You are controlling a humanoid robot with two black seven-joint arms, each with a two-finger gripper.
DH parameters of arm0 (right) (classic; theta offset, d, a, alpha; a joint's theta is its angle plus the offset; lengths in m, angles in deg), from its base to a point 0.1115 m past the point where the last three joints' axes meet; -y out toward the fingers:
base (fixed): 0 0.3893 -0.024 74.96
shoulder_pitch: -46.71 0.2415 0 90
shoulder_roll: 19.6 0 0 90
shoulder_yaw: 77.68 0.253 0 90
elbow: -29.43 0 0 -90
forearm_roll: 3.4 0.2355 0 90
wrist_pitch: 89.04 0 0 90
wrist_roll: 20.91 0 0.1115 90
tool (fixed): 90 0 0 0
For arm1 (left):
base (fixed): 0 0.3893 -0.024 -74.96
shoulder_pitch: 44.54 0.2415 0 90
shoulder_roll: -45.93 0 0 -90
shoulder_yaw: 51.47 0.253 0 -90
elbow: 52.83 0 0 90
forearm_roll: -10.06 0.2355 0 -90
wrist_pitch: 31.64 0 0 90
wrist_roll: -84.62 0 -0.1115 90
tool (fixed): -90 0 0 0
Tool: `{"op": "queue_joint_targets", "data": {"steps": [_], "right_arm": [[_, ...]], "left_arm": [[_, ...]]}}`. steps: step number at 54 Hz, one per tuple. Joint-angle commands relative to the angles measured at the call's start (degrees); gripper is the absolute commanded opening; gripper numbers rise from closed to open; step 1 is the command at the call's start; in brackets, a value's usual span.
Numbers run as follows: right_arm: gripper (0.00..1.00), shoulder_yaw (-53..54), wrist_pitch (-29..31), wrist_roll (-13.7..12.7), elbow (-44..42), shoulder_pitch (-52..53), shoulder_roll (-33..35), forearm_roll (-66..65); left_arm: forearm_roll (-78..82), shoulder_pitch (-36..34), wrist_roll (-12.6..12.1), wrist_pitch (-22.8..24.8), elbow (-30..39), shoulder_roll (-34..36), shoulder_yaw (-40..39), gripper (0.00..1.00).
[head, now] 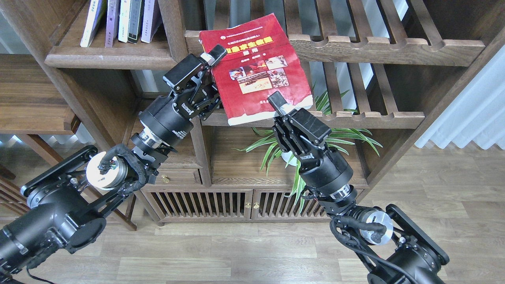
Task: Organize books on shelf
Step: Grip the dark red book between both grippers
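Red paperback book with small photos [256, 67] held up between both hands.
Left hand [211, 59] and right hand [281, 105] each grasp an edge; upright books [118, 19] fill the upper-left wooden shelf [106, 59].

Home living room, we judge: walnut bookcase [394, 118] behind our fingers [276, 100], potted plant [311, 138] below, curtains [469, 114], wood floor [256, 252].

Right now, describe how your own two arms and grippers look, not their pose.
Both arms are matte black with cylindrical segments. Each wrist has a silver ring with markings, and each elbow joint shows a pale round cap with black cable bundles looping past it. The left gripper and right gripper are black linkage mechanisms with white-padded fingertips and small white lettering.
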Motion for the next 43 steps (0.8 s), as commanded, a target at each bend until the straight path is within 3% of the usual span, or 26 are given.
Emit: {"op": "queue_joint_targets", "data": {"steps": [1,43], "right_arm": [[0.06,-0.09,0.0,-0.01,0.0,0.24,-0.1,0.01],[0.06,-2.19,0.0,-0.01,-0.09,0.51,0.34,-0.7]], "left_arm": [[-0.01,0.12,-0.29,0.0,0.0,-0.09,0.0,0.61],[-0.01,0.12,-0.38,-0.09,0.0,-0.79,0.0,0.6]]}}
